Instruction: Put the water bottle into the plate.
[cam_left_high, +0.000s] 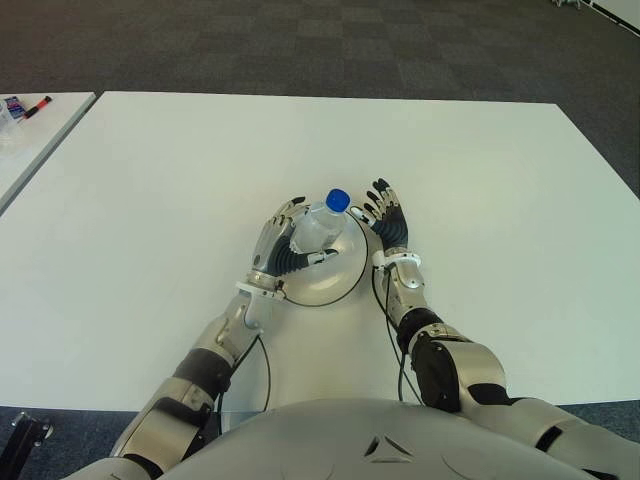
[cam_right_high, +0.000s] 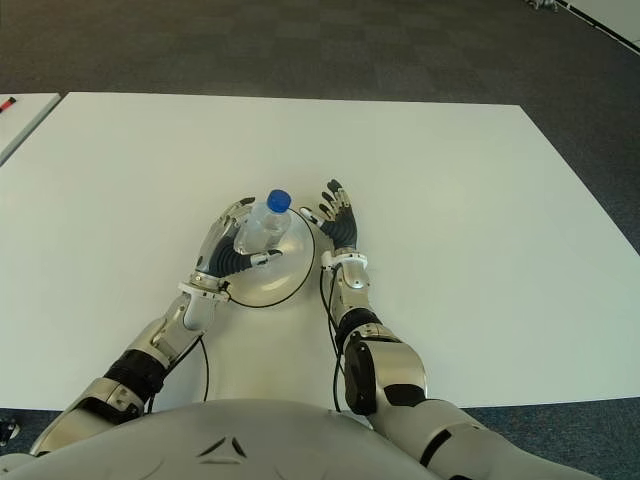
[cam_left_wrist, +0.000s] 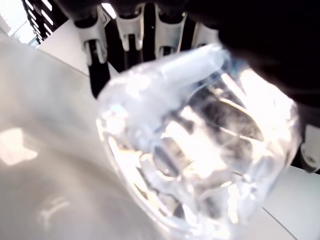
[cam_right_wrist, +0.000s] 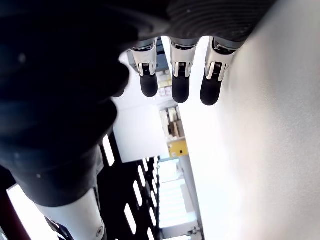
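A clear water bottle (cam_left_high: 318, 226) with a blue cap (cam_left_high: 338, 200) is over the white plate (cam_left_high: 328, 282) on the table. My left hand (cam_left_high: 281, 246) wraps the bottle from its left side, fingers curled around the body. The left wrist view is filled by the bottle (cam_left_wrist: 200, 150) with my fingers (cam_left_wrist: 131, 30) behind it. Just right of the plate and the bottle's cap shows my right hand (cam_left_high: 387, 222), fingers spread and holding nothing. Its straight fingertips (cam_right_wrist: 179, 87) show in the right wrist view.
The white table (cam_left_high: 480, 200) stretches wide on all sides of the plate. A second table (cam_left_high: 30, 125) at the far left carries a marker (cam_left_high: 38, 105). Dark carpet (cam_left_high: 300, 40) lies beyond the far edge.
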